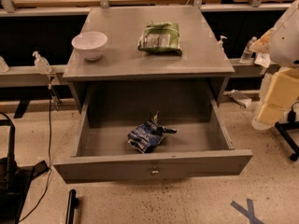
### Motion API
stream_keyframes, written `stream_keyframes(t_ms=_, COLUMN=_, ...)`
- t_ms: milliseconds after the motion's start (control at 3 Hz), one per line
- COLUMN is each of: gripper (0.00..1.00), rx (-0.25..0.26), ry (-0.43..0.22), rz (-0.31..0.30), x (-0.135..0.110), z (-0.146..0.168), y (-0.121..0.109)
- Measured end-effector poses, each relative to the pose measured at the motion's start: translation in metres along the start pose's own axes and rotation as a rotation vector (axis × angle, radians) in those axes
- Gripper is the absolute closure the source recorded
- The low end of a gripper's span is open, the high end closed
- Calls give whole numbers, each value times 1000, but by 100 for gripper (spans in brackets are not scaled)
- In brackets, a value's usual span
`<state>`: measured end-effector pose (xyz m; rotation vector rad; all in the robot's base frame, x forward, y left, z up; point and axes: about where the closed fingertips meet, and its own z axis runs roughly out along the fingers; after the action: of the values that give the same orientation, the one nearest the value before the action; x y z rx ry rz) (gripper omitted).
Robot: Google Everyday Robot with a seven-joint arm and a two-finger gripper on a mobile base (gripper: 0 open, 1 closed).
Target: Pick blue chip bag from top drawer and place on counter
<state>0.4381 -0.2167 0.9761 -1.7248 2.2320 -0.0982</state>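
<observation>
The top drawer [93, 141] of the grey cabinet is pulled fully open, and its front panel has a small knob at the centre. The blue chip bag [145, 137] lies crumpled on the drawer floor, near the middle and close to the front. The counter [121, 59] is above it. My gripper is in view. It shows white and yellowish at the right edge, well away from the drawer and the bag.
A white bowl [89, 45] stands at the counter's left and a flat green bag [160, 38] at its back right. Bottles [41, 62] stand on side ledges. Black equipment [9, 181] and a cable are on the floor at the left. Blue tape [247, 211] marks the floor.
</observation>
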Motion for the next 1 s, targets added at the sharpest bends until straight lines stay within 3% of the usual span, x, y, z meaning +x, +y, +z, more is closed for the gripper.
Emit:
stream_keyframes(t_ms=333, gripper=0, rx=0, ry=0, rz=0, x=0, z=0, y=0)
stream_keyframes(t_ms=667, gripper=0, rx=-55, ry=-66, rz=-140, x=-35, z=26, y=-10)
stream_keyframes(t_ms=1000, gripper=0, rx=-125, ry=-124, rz=-350, x=-97, z=68, y=-12)
